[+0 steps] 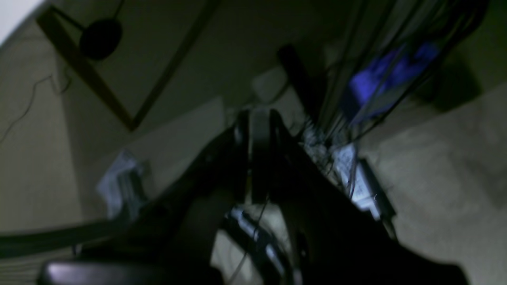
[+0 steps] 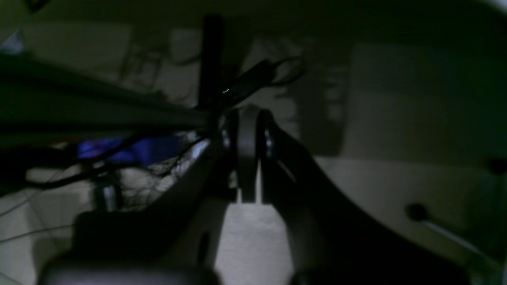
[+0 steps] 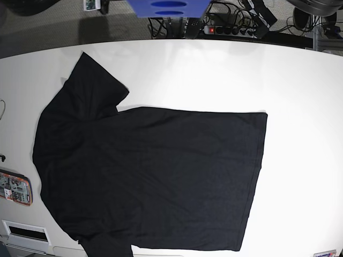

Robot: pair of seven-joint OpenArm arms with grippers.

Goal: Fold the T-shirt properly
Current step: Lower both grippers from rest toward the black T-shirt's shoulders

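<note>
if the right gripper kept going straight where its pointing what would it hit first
Hard to say: the right gripper points off into the dim room, not at the T-shirt. A dark upright post stands nearest its line; depth is unclear.

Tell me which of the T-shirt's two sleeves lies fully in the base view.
The upper-left sleeve of the T-shirt lies whole and flat on the white table. The other sleeve is cut off by the bottom edge.

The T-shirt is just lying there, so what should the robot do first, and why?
Probably bring both arms down to the T-shirt. It lies spread flat and unfolded on the white table, and neither arm is over it in the base view. Both wrist cameras look away from the cloth, with their jaws close together.
</note>
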